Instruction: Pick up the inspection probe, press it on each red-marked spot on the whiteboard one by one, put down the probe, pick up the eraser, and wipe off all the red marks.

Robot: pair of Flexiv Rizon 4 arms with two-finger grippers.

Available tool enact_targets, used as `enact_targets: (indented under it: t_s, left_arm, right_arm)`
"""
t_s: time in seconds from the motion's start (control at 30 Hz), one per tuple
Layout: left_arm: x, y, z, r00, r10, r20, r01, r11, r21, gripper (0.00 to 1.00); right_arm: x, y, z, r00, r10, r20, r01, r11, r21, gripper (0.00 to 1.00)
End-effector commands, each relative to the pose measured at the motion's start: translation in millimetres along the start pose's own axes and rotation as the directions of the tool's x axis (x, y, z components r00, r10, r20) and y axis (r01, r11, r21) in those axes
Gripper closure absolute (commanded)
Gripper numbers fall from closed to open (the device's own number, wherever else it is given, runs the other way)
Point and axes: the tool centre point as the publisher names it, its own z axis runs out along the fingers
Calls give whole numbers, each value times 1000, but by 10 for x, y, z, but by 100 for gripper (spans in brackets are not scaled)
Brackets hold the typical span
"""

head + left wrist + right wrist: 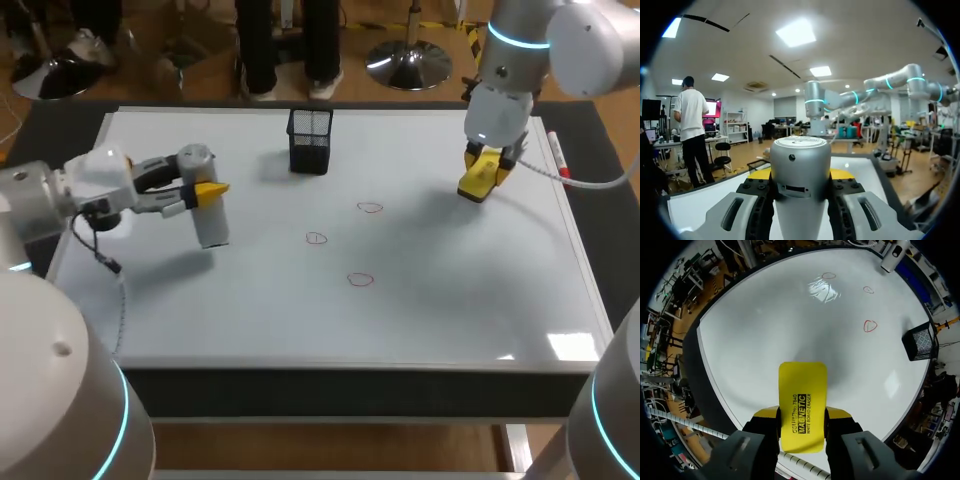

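Our left jaws gripped the probe [213,228], our right jaws gripped the eraser [802,407]; three red marks [316,238] sat unwiped on the whiteboard [450,290].

Left arm [40,200] in from left side, wrist level, left gripper [203,190] pointing sideways, fingers clamped on both sides of upright probe [212,225]. Right arm [520,45] in from far right corner, right gripper [487,160] pointing down, clamped on eraser [476,182].

3 red marks [370,208], 1 probe [213,228], 1 eraser [478,178], 1 mesh holder [310,140], 1 marker [556,155], 1 whiteboard [450,300].
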Motion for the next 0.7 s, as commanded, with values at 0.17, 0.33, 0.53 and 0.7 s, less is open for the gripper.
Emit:
enact_targets:
  t_s: [0.17, 0.33, 0.53, 0.7]
  left_arm:
    - [87, -99, -459, 998, 21, 62, -22, 1000, 4, 100]
    - [98, -93, -686, 997, 32, 77, -32, 999, -6, 100]
    - [99, -98, -856, 995, 46, 89, -44, 999, -19, 100]
    - [87, -100, -912, 994, 45, 96, -44, 999, -17, 100]
  right_arm:
    - [8, -3, -14, 1000, -1, -3, 1, 1000, 3, 100]
    - [8, -3, -14, 1000, -1, -3, 1, 1000, 3, 100]
    - [8, -3, -14, 1000, -1, -3, 1, 1000, 3, 100]
    - [8, -3, -14, 1000, -1, -3, 1, 1000, 3, 100]
